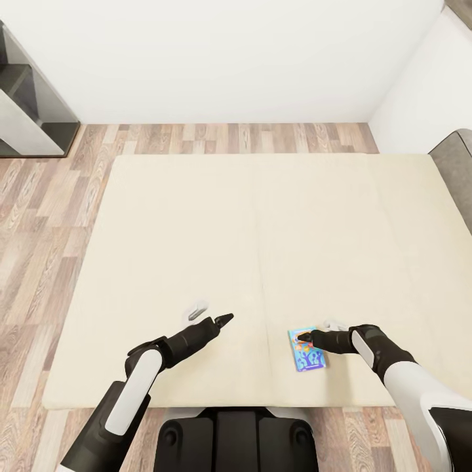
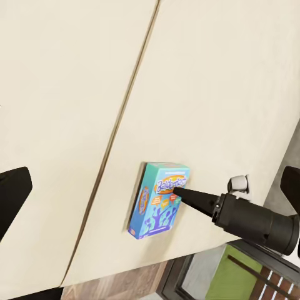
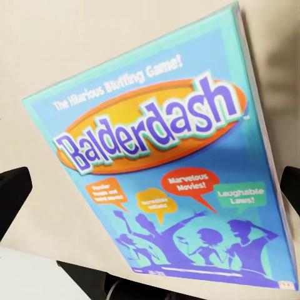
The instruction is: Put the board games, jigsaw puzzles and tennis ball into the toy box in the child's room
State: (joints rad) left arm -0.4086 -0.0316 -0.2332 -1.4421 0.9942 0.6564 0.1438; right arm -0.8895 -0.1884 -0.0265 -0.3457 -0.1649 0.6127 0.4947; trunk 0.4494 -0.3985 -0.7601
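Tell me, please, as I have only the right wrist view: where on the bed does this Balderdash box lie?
Observer: The board game lies flat on the bed, close to its near edge and just right of the centre seam.
Operator: Where is my right gripper relative to it?
Observer: The right gripper is over the box's far end, reaching in from the right, with its jaws open.
Operator: And the left arm?
Observer: The left gripper hovers open over bare mattress left of the seam, well apart from the box.
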